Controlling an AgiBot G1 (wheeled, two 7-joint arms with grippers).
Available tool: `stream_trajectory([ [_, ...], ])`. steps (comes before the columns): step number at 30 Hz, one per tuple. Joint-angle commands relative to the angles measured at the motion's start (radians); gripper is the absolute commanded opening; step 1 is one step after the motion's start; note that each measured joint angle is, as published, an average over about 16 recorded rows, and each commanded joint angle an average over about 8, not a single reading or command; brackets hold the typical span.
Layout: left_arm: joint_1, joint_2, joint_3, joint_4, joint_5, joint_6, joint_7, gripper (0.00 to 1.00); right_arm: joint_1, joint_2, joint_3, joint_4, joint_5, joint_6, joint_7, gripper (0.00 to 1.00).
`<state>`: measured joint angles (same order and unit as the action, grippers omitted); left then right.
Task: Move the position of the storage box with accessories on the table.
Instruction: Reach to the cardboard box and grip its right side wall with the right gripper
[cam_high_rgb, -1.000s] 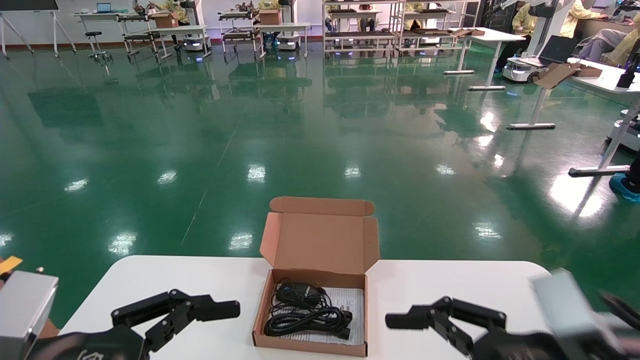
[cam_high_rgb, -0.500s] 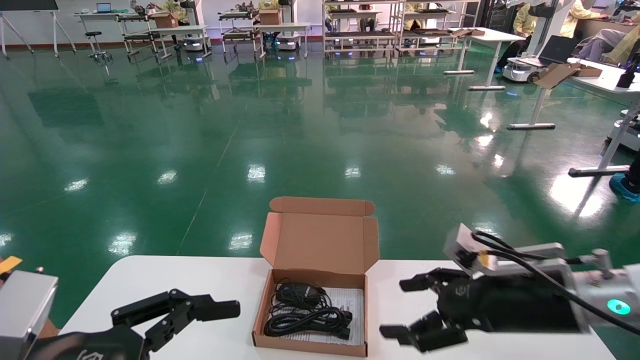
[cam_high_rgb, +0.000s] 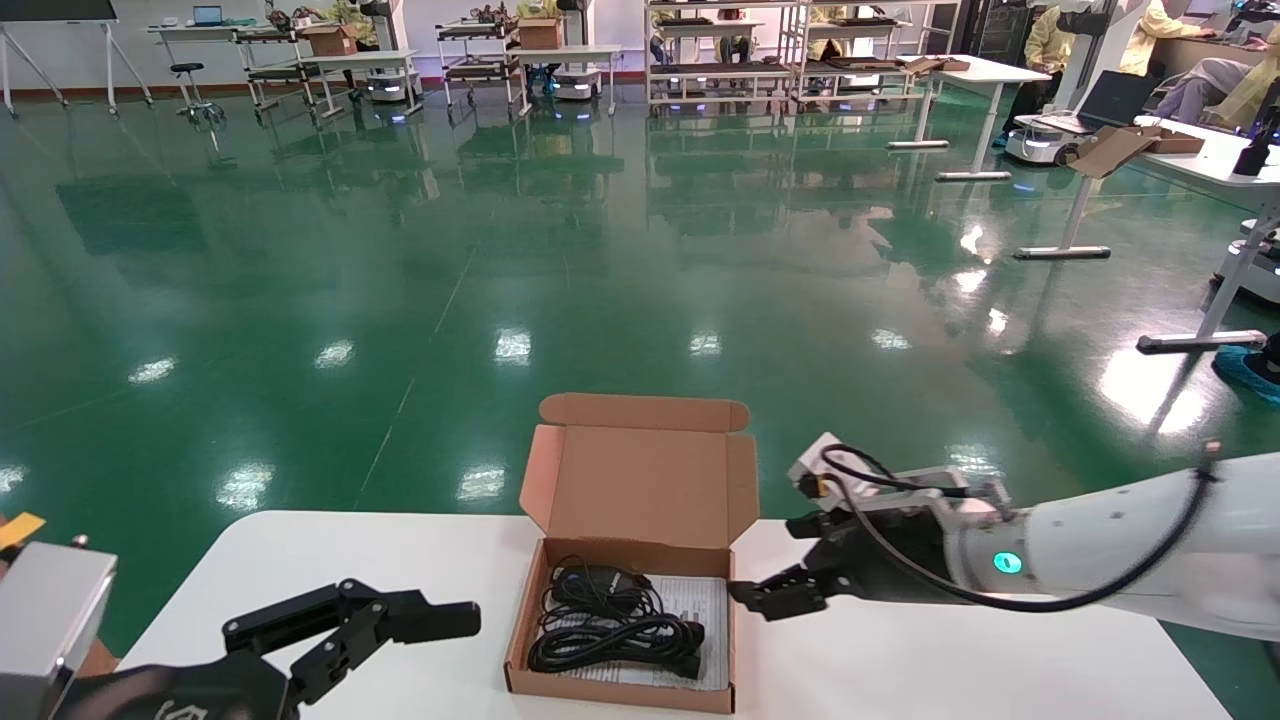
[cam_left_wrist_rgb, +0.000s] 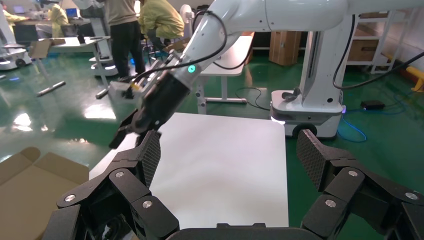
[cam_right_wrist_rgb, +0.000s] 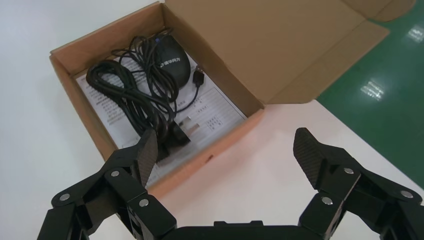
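Observation:
The brown cardboard storage box (cam_high_rgb: 520, 640) sits at the middle of the white table (cam_high_rgb: 900, 660) with its lid (cam_high_rgb: 640, 490) standing open. Inside lie coiled black cables (cam_high_rgb: 610, 635) and a black adapter on a white printed sheet (cam_high_rgb: 705, 605). My right gripper (cam_high_rgb: 775, 562) is open just right of the box's right wall. In the right wrist view this gripper (cam_right_wrist_rgb: 227, 150) hovers over that wall (cam_right_wrist_rgb: 215, 152), one finger above the inside and one above the table; the cables (cam_right_wrist_rgb: 130, 95), adapter (cam_right_wrist_rgb: 172, 57) and sheet (cam_right_wrist_rgb: 210, 107) show there. My left gripper (cam_high_rgb: 400, 640) is open and empty left of the box.
The table's far edge runs just behind the box, with green floor (cam_high_rgb: 500, 250) beyond. Desks, shelves and people stand far off. In the left wrist view my left gripper (cam_left_wrist_rgb: 230, 152) faces bare tabletop (cam_left_wrist_rgb: 220, 170), with the right arm (cam_left_wrist_rgb: 165, 95) and a robot base (cam_left_wrist_rgb: 310, 110) beyond.
My right arm has swung in from the table's front right, turned its wrist and come up to the box's right wall. The left arm and the box have not moved.

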<state>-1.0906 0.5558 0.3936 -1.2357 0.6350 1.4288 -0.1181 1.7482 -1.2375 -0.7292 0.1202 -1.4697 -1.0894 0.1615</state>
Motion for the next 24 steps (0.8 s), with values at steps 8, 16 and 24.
stream_trajectory([
  [8,0.000,0.000,0.000,0.000,0.000,0.000,0.000,1.00,-0.001,-0.073,-0.011,-0.091,-0.017,0.058,0.039,1.00],
  [16,0.000,0.000,0.000,0.000,0.000,0.000,0.000,1.00,-0.004,-0.082,0.020,-0.083,0.030,0.040,0.021,1.00],
  [24,0.000,0.000,0.000,0.000,0.000,0.000,0.000,1.00,0.004,-0.069,0.020,-0.120,0.029,0.025,0.080,1.00],
])
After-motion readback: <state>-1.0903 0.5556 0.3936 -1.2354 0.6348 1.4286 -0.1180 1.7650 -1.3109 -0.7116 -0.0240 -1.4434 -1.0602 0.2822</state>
